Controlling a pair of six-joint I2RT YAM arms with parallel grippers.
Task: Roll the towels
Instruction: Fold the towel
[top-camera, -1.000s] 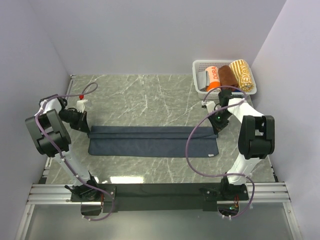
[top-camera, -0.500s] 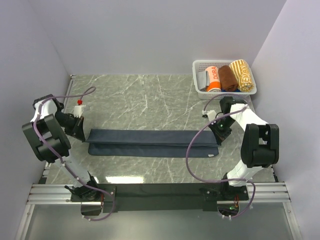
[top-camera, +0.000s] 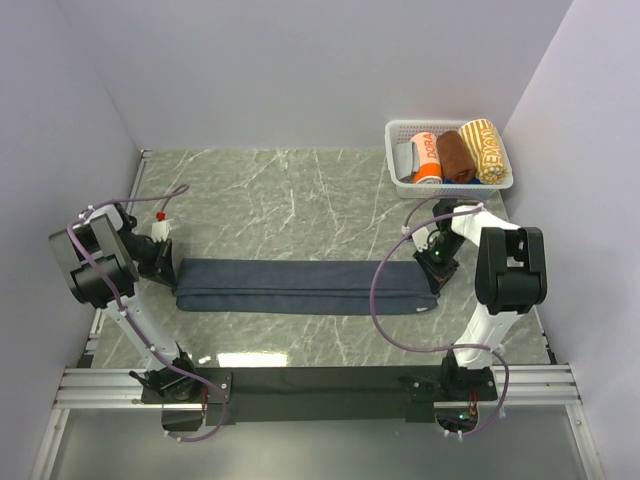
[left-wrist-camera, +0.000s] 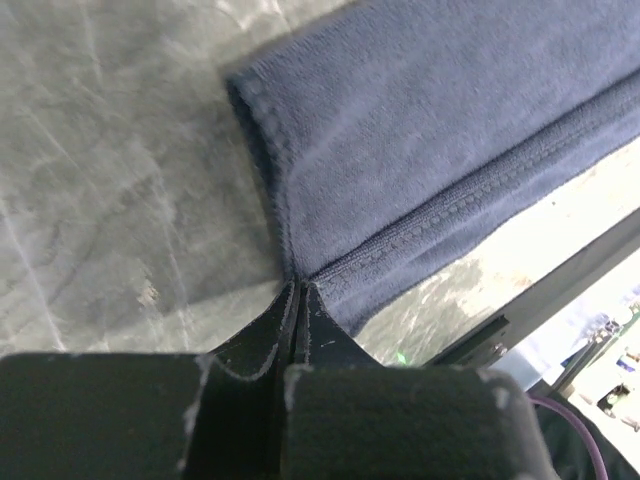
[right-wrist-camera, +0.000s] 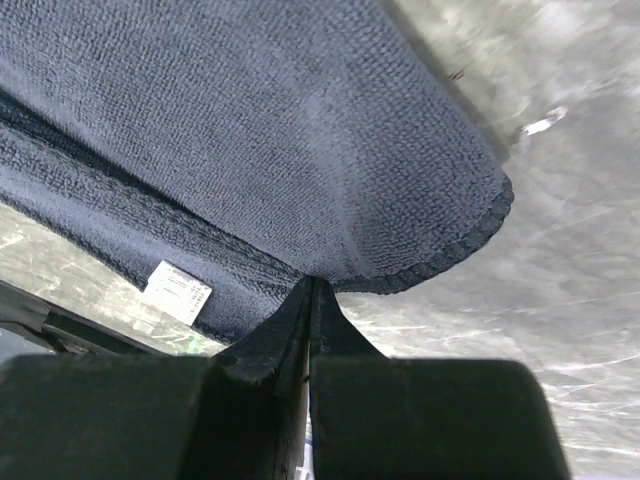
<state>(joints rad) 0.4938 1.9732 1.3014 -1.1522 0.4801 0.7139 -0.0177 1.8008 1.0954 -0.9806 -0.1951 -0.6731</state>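
The towel (top-camera: 305, 286), a dark navy cloth, lies flat as a long, narrow folded band stretched between the two sets of fingers, each short end meeting a pair of fingertips. The left fingers (top-camera: 170, 262) are pressed together with no gap. In the left wrist view the towel (left-wrist-camera: 430, 150) spreads away from the tips of the left fingers (left-wrist-camera: 298, 292). Its stitched hem and the short edge both run in to meet right at those tips, so the left fingers are clamped on that end. The right fingers (top-camera: 437, 272) are likewise together. In the right wrist view the towel (right-wrist-camera: 250, 130) has its upper layer curving over in a rounded fold that comes down into the tips of the right fingers (right-wrist-camera: 310, 288), which pinch the corner there. A small white tag (right-wrist-camera: 178, 290) sits on the lower layer just beside the right fingers, on the near edge of the cloth. Around and under both sets of fingers is the grey marbled desk (top-camera: 300, 190). Beyond the right fingers, well apart from them at the far corner of the desk, stands a white lattice basket (top-camera: 395, 130). It holds rolled cloths (top-camera: 455, 157): one orange and white, one brown, one yellow with a pattern.
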